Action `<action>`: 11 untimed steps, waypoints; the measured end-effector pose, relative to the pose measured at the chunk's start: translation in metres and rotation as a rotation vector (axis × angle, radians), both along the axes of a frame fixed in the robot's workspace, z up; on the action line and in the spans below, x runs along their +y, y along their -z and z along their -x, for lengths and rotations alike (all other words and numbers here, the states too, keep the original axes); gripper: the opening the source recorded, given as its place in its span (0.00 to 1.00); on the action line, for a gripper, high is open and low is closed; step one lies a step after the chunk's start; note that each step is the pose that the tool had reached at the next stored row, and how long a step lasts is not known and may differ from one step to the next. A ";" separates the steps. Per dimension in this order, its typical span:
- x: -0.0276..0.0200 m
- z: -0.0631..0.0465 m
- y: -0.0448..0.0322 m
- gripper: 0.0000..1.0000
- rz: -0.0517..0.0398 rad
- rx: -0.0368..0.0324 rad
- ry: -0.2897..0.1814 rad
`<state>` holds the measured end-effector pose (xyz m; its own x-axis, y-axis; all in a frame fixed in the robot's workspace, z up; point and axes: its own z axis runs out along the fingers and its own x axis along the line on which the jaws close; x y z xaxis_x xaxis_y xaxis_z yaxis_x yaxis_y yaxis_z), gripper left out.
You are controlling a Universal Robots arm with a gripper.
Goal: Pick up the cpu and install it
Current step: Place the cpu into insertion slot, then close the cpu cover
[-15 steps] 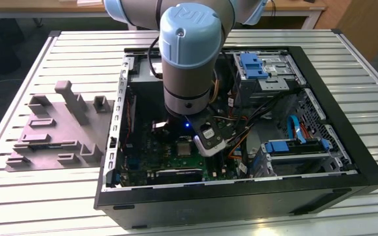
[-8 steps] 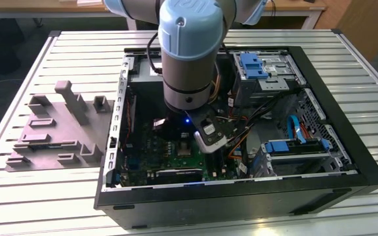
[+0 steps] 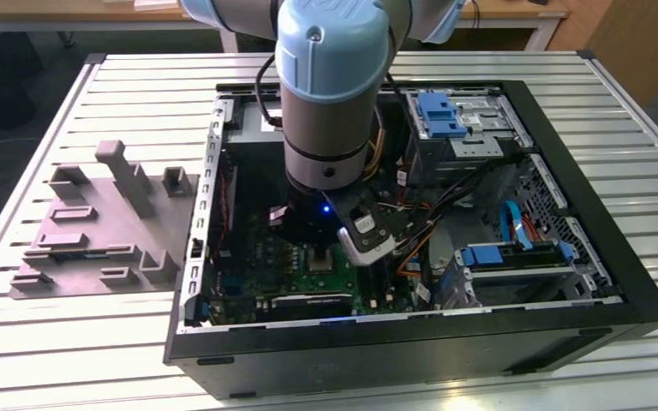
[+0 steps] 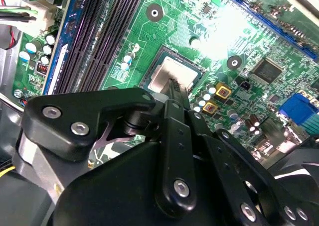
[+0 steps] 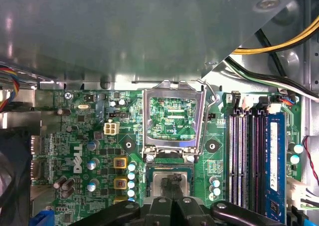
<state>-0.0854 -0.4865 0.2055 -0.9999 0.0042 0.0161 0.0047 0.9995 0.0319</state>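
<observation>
The cpu (image 4: 160,72) lies flat in the motherboard socket, its pale silvery top showing in both wrist views (image 5: 157,178). The socket's metal load frame (image 5: 146,121) stands hinged open just beyond it. My gripper (image 4: 174,84) is down inside the open computer case (image 3: 421,347). Its dark fingers are shut together, and their tips sit over the middle of the cpu's top (image 5: 172,182). I see nothing between the fingers. In the exterior view the gripper (image 3: 336,257) hangs low over the green motherboard (image 3: 295,270).
Dark memory slots (image 5: 244,156) run beside the socket. The grey power-supply box (image 5: 124,32) overhangs the board's far side, with yellow and black cables (image 5: 279,47) next to it. Drive bays with blue clips (image 3: 441,116) fill the case's right. A grey tray (image 3: 100,231) lies outside, left.
</observation>
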 end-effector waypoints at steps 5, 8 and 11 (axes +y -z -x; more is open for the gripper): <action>0.0000 0.000 -0.0002 0.11 0.0000 0.0000 0.000; 0.0000 0.000 -0.0003 0.11 -0.0001 0.0000 0.000; 0.0000 0.000 -0.0003 0.11 -0.0001 0.0000 0.000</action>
<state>-0.0854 -0.4865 0.2058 -0.9999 0.0042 0.0161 0.0047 0.9995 0.0320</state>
